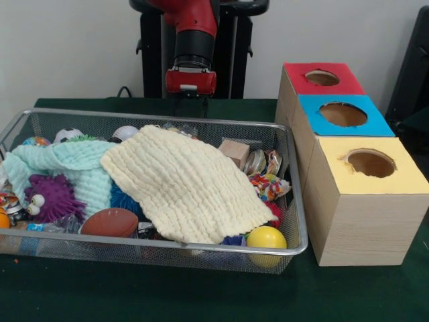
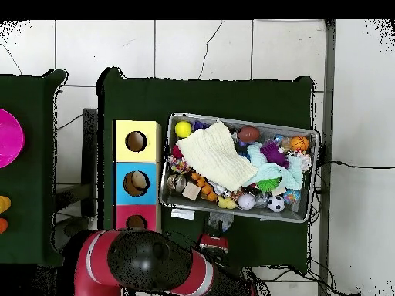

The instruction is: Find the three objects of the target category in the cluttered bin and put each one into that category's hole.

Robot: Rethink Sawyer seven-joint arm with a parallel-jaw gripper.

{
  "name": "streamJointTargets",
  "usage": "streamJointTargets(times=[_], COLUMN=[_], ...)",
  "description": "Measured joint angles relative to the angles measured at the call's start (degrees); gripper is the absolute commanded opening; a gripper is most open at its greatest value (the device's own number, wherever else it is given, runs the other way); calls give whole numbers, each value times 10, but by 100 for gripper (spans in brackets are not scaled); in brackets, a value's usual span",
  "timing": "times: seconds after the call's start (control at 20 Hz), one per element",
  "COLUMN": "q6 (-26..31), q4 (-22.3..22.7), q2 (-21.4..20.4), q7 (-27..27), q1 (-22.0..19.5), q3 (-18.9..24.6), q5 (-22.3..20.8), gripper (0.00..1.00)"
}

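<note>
Scanning from the bin's near rim: yellow ball (image 1: 266, 237) sits in the near corner closest to the boxes, brown football (image 1: 110, 221) also against the near wall, purple spiky toy (image 1: 50, 197) just behind it. Cream cloth (image 1: 184, 184) lies draped across the middle of the wire bin (image 1: 295, 201), its long axis running from far-left down to near-right, partly over the mint cloth (image 1: 64, 164). Which category is the target I can't tell, so candidates are whatever peeks out round the cloths. My gripper (image 1: 191, 104) hangs at the far rim, just outside the bin; finger state, cannot tell. Everything lies nearer the camera than my tool, so I judge the reach goes forward and down. Holes (image 1: 369, 163) stand beside the bin.
</note>
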Motion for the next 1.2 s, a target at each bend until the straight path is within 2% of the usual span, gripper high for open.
streamJointTargets(times=[0.3, 0.6, 0.95, 1.2], q6=[32, 66, 143, 168], q4=[-1, 3, 18, 24], q2=[-14, -28, -52, -59], q7=[0, 0, 0, 0], q1=[-1, 0, 5, 10], q3=[0, 2, 8, 12], q5=[-23, -24, 3, 19], gripper=[100, 100, 100, 100])
